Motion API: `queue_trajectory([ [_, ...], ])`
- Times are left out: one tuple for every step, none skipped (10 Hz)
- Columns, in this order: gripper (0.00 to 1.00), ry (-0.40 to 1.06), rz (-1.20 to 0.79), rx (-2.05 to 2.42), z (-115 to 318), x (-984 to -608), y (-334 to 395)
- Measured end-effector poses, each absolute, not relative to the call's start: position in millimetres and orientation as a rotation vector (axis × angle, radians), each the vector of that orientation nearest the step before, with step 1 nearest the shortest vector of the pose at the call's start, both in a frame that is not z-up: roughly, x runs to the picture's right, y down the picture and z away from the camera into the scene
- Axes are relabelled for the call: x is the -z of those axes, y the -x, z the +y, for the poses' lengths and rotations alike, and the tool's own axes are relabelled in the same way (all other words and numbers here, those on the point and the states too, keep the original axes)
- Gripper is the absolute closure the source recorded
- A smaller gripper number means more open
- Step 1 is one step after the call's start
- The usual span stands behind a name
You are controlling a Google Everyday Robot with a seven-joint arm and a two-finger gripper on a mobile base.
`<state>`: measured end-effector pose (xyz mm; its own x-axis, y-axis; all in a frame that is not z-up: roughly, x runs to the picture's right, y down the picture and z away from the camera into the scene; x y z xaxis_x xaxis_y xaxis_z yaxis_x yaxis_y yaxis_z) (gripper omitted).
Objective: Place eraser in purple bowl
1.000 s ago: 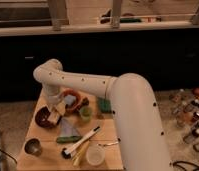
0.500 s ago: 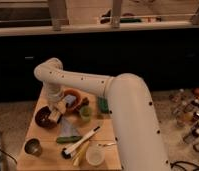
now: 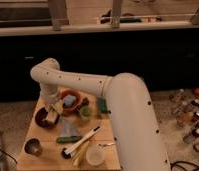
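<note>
Since the earlier frames, little has been moved: the arm (image 3: 113, 100) is kept in the same bent pose, and the gripper (image 3: 56, 109) seems to have been shifted only slightly toward the left bowl.

Nearest on the table (image 3: 105, 145), a white cup (image 3: 95, 156) and a metal cup (image 3: 33, 147) are seen, with a long white-and-black tool (image 3: 82, 142) between them. A little farther, a green object (image 3: 68, 139) and a small green cup (image 3: 85, 113) are placed.

At the left, the purple bowl (image 3: 42, 119) is found, and the gripper is held just over its right rim. A tan block, judged to be the eraser (image 3: 53, 116), is seen at the gripper tip, over the bowl. Whether the jaws are closed on it or already apart cannot be told.

Farther back, the orange bowl (image 3: 70, 100) with something blue inside is standing.

The placing step is judged to be in hand. For the next move, release over the bowl's middle is needed, then a straight lift.
</note>
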<state>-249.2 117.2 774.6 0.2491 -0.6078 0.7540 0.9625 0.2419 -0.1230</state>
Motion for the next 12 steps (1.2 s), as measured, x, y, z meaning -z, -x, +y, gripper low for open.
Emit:
queue_trajectory([
  [1.0,0.653,-0.659,1.201,116.5,-773.3,256.7],
  [1.0,0.646,-0.671,1.217,116.5,-773.0,264.4],
  [1.0,0.641,-0.682,1.228,116.6,-773.5,270.1],
  [1.0,0.634,-0.697,1.241,116.0,-775.1,278.2],
  [1.0,0.634,-0.705,1.248,116.1,-776.0,280.9],
  [1.0,0.634,-0.71,1.253,116.1,-776.9,282.4],
  [1.0,0.635,-0.717,1.258,116.3,-777.7,283.8],
  [1.0,0.635,-0.724,1.261,116.6,-779.0,284.6],
  [1.0,0.636,-0.729,1.263,116.5,-779.4,285.1],
  [1.0,0.636,-0.736,1.264,116.8,-780.3,286.0],
  [1.0,0.635,-0.742,1.266,117.2,-781.0,287.0],
  [1.0,0.635,-0.745,1.268,117.5,-781.5,287.5],
])
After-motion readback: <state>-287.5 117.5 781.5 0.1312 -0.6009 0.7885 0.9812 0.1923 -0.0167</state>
